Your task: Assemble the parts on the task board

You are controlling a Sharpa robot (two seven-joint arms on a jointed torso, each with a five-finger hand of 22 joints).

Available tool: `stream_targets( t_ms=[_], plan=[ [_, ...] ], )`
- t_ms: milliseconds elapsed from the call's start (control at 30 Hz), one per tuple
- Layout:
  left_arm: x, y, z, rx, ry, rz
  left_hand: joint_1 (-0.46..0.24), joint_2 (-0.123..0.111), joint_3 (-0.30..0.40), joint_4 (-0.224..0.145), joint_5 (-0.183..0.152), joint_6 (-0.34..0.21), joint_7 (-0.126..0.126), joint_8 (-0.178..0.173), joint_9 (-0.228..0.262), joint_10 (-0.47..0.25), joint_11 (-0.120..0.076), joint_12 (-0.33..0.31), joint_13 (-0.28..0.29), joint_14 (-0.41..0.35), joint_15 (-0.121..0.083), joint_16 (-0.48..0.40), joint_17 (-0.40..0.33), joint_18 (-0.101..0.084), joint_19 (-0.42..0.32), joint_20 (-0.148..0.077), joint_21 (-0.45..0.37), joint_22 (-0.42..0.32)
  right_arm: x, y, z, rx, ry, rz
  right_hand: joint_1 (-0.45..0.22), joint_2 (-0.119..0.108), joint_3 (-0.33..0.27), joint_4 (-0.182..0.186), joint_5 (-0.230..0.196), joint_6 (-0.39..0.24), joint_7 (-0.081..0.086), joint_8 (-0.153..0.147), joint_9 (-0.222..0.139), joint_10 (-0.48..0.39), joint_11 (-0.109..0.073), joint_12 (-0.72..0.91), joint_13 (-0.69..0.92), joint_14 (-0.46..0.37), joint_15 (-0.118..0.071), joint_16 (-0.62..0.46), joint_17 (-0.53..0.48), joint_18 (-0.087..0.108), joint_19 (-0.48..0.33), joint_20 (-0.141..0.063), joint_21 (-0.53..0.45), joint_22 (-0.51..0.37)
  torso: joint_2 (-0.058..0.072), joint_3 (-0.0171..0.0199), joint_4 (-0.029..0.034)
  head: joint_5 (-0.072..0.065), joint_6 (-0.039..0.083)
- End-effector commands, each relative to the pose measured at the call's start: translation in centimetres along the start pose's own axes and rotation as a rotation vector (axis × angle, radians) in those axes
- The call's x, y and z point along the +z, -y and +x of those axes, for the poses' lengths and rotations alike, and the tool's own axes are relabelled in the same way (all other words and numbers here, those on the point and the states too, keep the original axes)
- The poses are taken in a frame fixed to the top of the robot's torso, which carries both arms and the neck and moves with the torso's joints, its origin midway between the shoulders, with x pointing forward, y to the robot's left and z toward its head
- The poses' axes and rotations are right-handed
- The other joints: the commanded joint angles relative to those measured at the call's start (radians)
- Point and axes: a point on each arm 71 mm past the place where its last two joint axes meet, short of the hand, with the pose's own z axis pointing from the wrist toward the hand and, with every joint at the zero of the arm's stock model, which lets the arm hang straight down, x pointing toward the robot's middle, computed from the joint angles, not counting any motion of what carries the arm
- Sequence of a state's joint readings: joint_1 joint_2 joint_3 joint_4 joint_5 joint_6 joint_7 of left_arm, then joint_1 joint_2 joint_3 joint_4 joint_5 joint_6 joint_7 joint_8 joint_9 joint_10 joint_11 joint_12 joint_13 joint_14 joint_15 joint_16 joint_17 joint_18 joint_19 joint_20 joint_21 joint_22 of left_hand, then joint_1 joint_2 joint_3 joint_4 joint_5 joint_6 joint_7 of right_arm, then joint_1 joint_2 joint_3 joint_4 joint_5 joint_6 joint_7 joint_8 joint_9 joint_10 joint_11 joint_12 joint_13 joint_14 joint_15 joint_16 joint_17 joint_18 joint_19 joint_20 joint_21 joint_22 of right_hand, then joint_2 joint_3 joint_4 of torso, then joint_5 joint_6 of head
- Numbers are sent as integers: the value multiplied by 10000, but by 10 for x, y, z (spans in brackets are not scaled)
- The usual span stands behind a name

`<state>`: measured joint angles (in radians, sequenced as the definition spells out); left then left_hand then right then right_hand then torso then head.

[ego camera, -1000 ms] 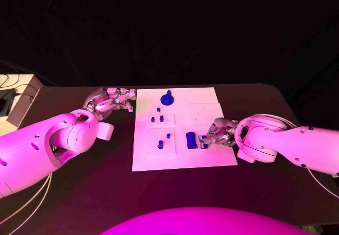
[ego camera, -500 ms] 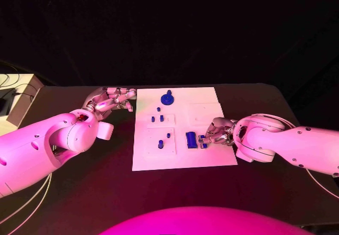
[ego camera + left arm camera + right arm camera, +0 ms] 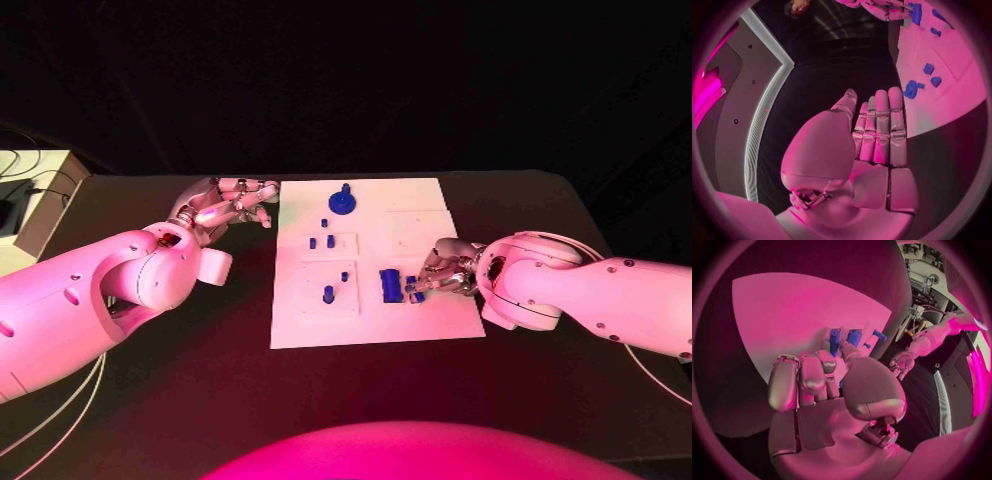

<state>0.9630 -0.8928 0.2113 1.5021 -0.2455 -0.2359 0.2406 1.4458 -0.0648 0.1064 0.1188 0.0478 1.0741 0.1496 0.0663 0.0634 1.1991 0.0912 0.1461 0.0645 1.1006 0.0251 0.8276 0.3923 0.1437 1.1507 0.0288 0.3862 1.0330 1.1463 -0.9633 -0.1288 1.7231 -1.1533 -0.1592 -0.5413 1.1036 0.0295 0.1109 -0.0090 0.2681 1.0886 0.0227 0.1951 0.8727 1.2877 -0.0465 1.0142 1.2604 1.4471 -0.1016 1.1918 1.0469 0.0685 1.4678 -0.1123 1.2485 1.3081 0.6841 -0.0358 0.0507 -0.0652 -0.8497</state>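
Observation:
The white task board (image 3: 378,320) lies in the middle of the table. A round blue part (image 3: 342,202) stands at its far end, and several small blue pegs (image 3: 329,242) stand in its left half. A larger blue block (image 3: 389,285) sits near the board's right side. My right hand (image 3: 444,272) is held over the board next to that block, fingers curled in, pinching a small blue part (image 3: 415,291) at its fingertips (image 3: 824,362). My left hand (image 3: 231,208) holds nothing beside the board's far left corner, its fingers (image 3: 879,125) straight and side by side.
A pale box (image 3: 26,205) with cables sits at the table's far left edge. Bare black table (image 3: 188,400) stretches in front of the board and to both sides. The board also appears in the left wrist view (image 3: 942,100), past my fingertips.
My right hand has edged slightly further over the board, staying at the small blue part beside the block. The left hand has kept its place.

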Motion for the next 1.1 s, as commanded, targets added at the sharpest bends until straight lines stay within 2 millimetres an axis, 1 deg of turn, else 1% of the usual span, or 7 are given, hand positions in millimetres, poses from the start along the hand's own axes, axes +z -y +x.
stream_targets(
  t_ms=[33,67,100,167,300,533,1100],
  plan=[
    [0,0,2,-89,-143,35,-16,63,-1,43,41,-24,38,41,9,-70,-22,36,-6,86,14,-54,-7,-60,77,-18,-20,11,1,3,0,13,192,190,53,67,-467,247,-257,65,27,5,-16,-70,40,-29,-18,55,24,-57,-4,-139,763,-11,-31,1811,3,6,1,2,9],
    [0,0,2,-89,-142,35,-16,63,-1,43,41,-24,38,41,9,-70,-22,36,-6,86,14,-54,-7,-60,77,-18,-20,11,1,3,0,45,231,194,-37,41,-674,387,-525,74,42,17,-11,-69,50,-25,-18,57,29,-54,-1,-137,765,-6,-28,1812,5,5,-1,-6,10],
    [0,0,2,-89,-141,35,-16,63,-1,43,41,-24,38,41,9,-70,-22,36,-6,86,14,-54,-7,-60,77,-18,-20,11,1,3,-1,71,263,193,13,81,-912,513,-578,76,38,39,5,-62,51,-13,-18,56,37,-49,2,-134,765,-3,-33,1810,6,5,-2,-4,12],
    [0,0,2,-88,-138,35,-16,63,-1,43,41,-24,38,41,9,-70,-22,36,-6,86,14,-54,-7,-60,77,-18,-20,11,1,3,-1,118,310,193,85,151,-1265,716,-583,70,41,57,15,-60,47,-3,-24,60,35,-38,8,-129,766,9,-41,1809,8,6,0,-6,11],
    [0,0,2,-87,-135,35,-16,63,-1,43,41,-24,38,41,9,-70,-22,36,-6,86,14,-54,-7,-60,77,-18,-20,11,1,3,-1,199,380,177,63,193,-1586,935,-576,67,55,77,21,-64,61,-4,-37,56,38,-42,-2,-129,768,10,-30,1812,0,5,2,-10,12],
    [0,0,2,-89,-138,39,-16,63,-1,43,41,-24,38,41,9,-70,-22,36,-6,86,14,-54,-7,-60,77,-18,-20,11,0,3,-2,375,531,88,-57,203,-1782,1167,-629,94,53,113,36,-34,60,34,-26,62,32,-30,-2,-130,772,7,-11,1816,-2,2,0,-16,30],
    [0,0,2,-82,-113,34,-20,69,-7,63,40,-24,37,40,8,-73,-21,38,-6,88,15,-59,-11,-61,91,-20,-53,30,-5,3,1,568,392,-56,-352,144,-1945,1467,-583,175,9,139,28,26,31,77,-4,65,12,-19,-21,-135,777,-8,18,1821,1,7,2,6,-3]
  ],
)
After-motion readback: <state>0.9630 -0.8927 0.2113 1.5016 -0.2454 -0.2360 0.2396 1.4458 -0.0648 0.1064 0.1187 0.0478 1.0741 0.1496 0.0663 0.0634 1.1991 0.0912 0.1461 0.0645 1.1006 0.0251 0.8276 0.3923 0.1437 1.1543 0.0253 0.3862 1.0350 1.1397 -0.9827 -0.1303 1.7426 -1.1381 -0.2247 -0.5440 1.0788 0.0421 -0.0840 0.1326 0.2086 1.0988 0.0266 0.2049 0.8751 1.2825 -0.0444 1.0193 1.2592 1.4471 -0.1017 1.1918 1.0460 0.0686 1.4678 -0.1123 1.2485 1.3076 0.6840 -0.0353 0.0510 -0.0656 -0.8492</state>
